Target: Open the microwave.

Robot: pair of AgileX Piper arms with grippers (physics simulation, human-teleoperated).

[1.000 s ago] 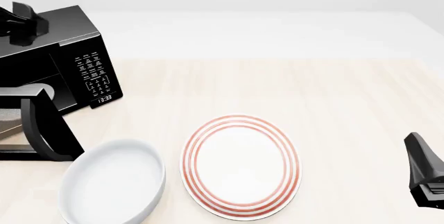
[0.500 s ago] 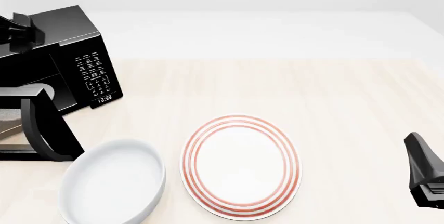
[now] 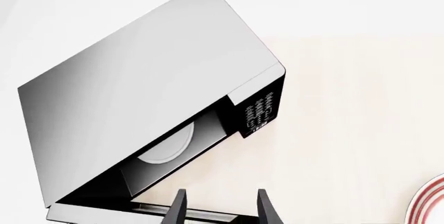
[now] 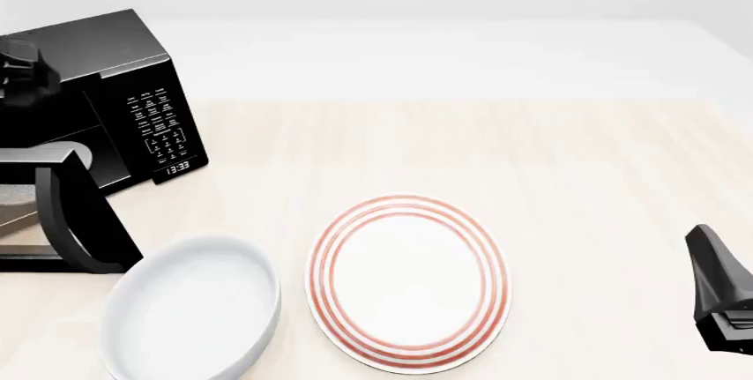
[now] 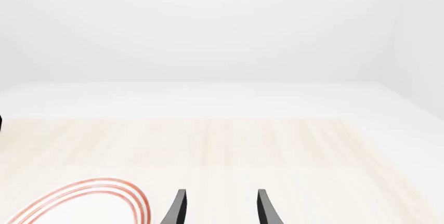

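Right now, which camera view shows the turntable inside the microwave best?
The left wrist view: the open microwave shows its pale turntable inside. The front view shows only the microwave's body and keypad, not the turntable. The right wrist view shows neither.

Microwave (image 3: 149, 89) fills most of the frame, seen from above, its grey top panel tilted, running from 7 o'clock up to 12 o'clock. Door is open: dark cavity visible with the pale turntable (image 3: 170, 146) inside. Keypad (image 3: 258, 110) with white buttons sits on the black front face, just right of centre, about 4 o'clock from the cavity's upper corner. Left gripper (image 3: 220, 208) at 6 o'clock, two dark fingers apart, nothing between them, over the opened door edge. Red-ringed plate (image 3: 430, 203) cut off at 4 o'clock. Light wood table (image 3: 361, 109) at 3 o'clock.
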